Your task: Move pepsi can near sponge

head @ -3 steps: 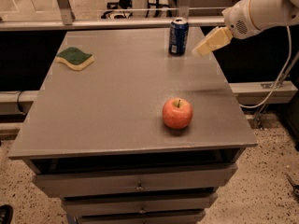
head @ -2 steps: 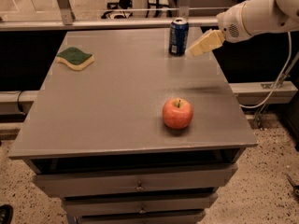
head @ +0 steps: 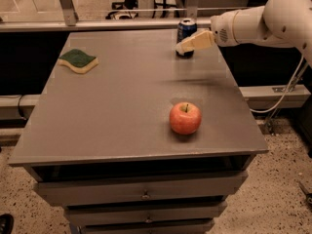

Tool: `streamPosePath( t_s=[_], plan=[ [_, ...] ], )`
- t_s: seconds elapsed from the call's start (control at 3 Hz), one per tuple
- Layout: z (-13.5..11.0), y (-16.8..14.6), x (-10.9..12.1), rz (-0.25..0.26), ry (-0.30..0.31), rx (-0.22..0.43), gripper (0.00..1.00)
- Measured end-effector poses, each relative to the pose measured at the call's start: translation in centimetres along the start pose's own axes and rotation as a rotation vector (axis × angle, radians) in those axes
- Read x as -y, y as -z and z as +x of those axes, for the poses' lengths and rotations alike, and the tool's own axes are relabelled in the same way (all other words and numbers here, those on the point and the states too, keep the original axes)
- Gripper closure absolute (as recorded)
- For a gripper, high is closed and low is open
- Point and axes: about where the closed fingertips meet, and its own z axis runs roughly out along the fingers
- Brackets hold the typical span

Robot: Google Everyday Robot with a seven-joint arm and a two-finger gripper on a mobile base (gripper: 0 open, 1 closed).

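The pepsi can [head: 185, 29] is dark blue with a silver top and stands upright near the far right edge of the grey table [head: 126, 96]. My gripper [head: 183, 47] comes in from the right on a white arm; its cream fingers [head: 195, 42] hover in the air short of the can and cover its lower part. The sponge [head: 78, 60], green on top over yellow foam, lies flat at the far left of the table, well away from the can.
A red apple [head: 185, 118] sits on the table at the front right. Drawers [head: 141, 195] run below the tabletop. A metal rail [head: 87, 24] crosses behind the table. A cable [head: 285, 91] hangs at the right.
My gripper has moved left, from beside the can's right side to right in front of the can. The can, sponge and apple have not moved.
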Motion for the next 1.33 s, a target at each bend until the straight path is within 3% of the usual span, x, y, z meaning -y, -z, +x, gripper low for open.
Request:
streamPosePath(
  t_s=[0.67,1.0,1.33],
  plan=[
    [1.4,-2.7,5.0,0.07,0.031,0.078,0.0],
    [1.3,-3.9,5.6,0.064,0.018,0.103,0.0],
    [0.2,-6.2,4.6,0.023,0.002,0.122,0.0]
  ],
)
